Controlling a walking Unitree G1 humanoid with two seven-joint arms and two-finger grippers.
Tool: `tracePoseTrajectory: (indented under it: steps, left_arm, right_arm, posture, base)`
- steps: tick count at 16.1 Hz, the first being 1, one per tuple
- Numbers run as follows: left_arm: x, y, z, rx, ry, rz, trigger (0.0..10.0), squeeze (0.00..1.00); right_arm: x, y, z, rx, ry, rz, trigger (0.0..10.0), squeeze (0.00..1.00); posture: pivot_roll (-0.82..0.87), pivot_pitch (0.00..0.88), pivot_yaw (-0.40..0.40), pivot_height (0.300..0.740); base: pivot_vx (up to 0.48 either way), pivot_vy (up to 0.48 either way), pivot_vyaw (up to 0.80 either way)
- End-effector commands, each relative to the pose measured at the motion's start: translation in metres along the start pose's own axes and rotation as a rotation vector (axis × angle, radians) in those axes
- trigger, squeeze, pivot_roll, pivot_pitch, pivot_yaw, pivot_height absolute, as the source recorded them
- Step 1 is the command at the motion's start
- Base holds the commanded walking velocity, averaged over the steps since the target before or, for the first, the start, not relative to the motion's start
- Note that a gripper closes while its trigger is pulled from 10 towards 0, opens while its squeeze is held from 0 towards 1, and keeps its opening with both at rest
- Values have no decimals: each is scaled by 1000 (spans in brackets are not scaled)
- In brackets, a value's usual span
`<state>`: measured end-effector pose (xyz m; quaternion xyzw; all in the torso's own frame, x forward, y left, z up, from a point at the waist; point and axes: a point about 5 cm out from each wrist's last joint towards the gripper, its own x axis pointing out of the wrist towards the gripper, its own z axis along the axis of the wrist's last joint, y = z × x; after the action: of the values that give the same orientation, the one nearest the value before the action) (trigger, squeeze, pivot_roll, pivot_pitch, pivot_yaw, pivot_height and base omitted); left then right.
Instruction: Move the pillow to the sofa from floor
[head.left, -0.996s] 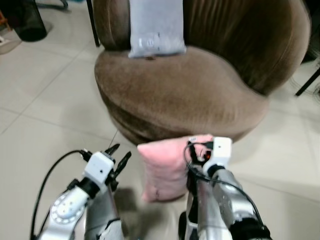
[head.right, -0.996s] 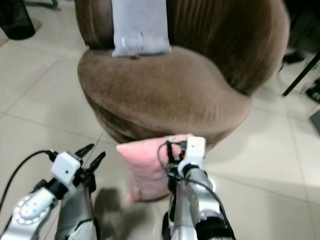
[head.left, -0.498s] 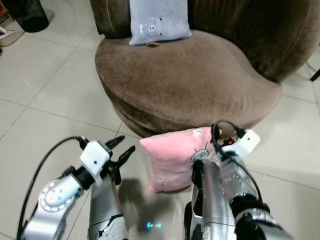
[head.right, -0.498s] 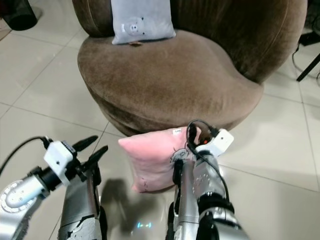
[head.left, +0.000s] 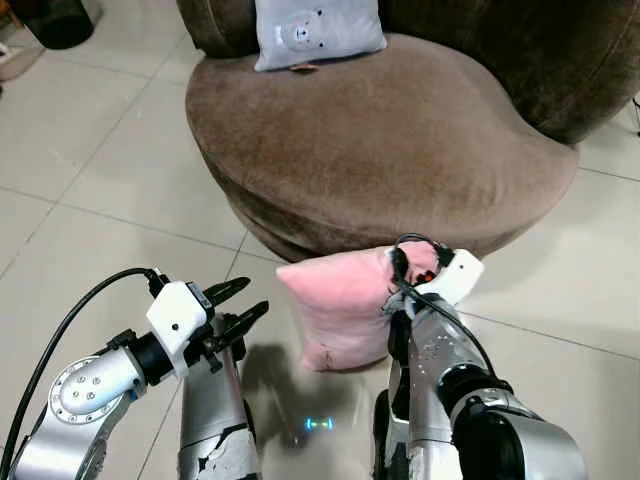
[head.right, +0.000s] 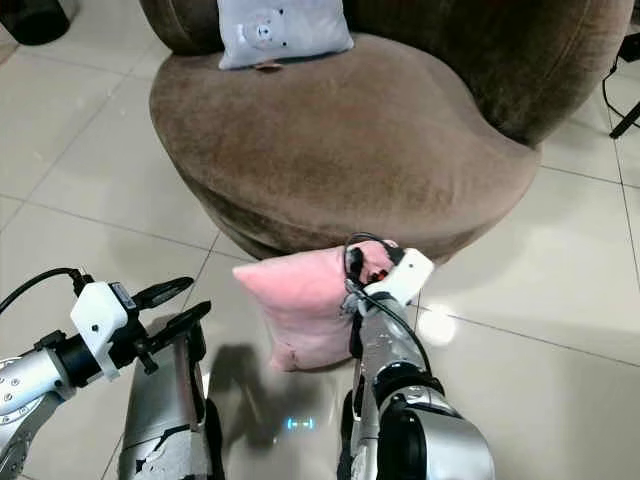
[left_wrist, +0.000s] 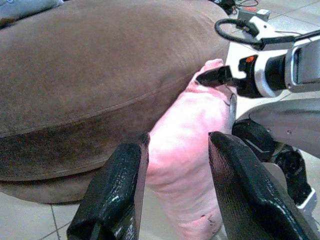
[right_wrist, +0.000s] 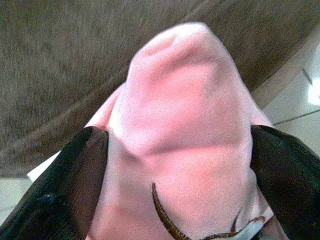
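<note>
The brown round sofa (head.left: 380, 140) fills the space ahead, a grey bear-print cushion (head.left: 318, 30) propped at its back. The pink pillow (head.left: 340, 305) stands on edge on the tiled floor (head.left: 90, 170), leaning against the sofa's base. The right claw (right_wrist: 175, 145) is clamped on the pillow's top corner. The left claw (head.left: 236, 306) hovers beside the pillow, fingers spread apart (nothing between them). Since a second ago the camera has tipped downward. The pillow's print cannot be read.
</note>
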<state>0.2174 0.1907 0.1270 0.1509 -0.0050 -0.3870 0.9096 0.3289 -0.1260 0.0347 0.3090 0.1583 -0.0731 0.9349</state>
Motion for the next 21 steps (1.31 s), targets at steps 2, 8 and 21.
tracePoseTrajectory:
  steps: [2, 8, 21]
  left_arm:
    - [-5, -4, -1, -4, 25, -25, 10000, 0]
    - [-2, -6, -5, -8, 43, -40, 10000, 0]
    - [12, -13, -13, 5, 42, -57, 10000, 0]
  right_arm:
    - [-3, 2, -16, -37, 76, 24, 2039, 0]
    - [-4, -3, -16, -42, 69, 25, 0, 0]
    - [-4, -6, -12, -21, 42, 46, 0, 0]
  posture:
    - [355, 317, -21, 482]
    - [350, 304, -18, 482]
    - [347, 277, -6, 482]
  base:
    - [0, 0, 0]
    - [0, 0, 0]
    - [0, 0, 0]
